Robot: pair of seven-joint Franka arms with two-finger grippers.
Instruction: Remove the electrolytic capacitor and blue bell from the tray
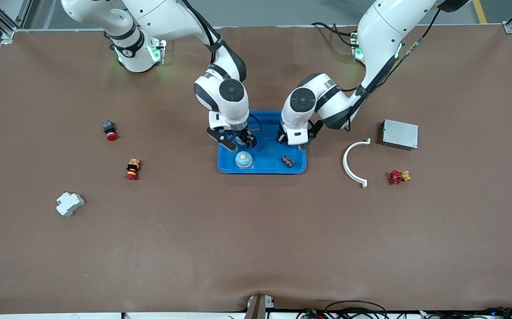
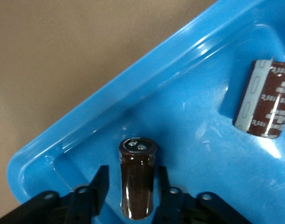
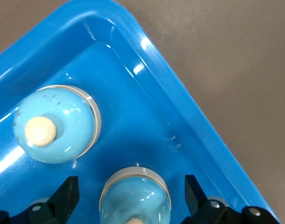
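A blue tray (image 1: 260, 170) lies mid-table. In it, a light blue bell (image 1: 243, 159) and a dark capacitor (image 1: 287, 161) lie near its edge nearest the front camera. My right gripper (image 1: 237, 140) is low in the tray, open around a second bell (image 3: 135, 198), fingers clear of its sides; the first bell (image 3: 53, 123) sits beside it. My left gripper (image 1: 293, 140) is low in the tray, open around a second brown capacitor (image 2: 138, 182) lying on the tray floor (image 2: 189, 135), with gaps on both sides; the other capacitor (image 2: 268, 100) lies apart.
Toward the right arm's end lie a red push button (image 1: 110, 130), a red and yellow button (image 1: 132, 169) and a white breaker (image 1: 70, 204). Toward the left arm's end lie a white curved clamp (image 1: 354, 161), a silver box (image 1: 399, 134) and a red valve (image 1: 398, 177).
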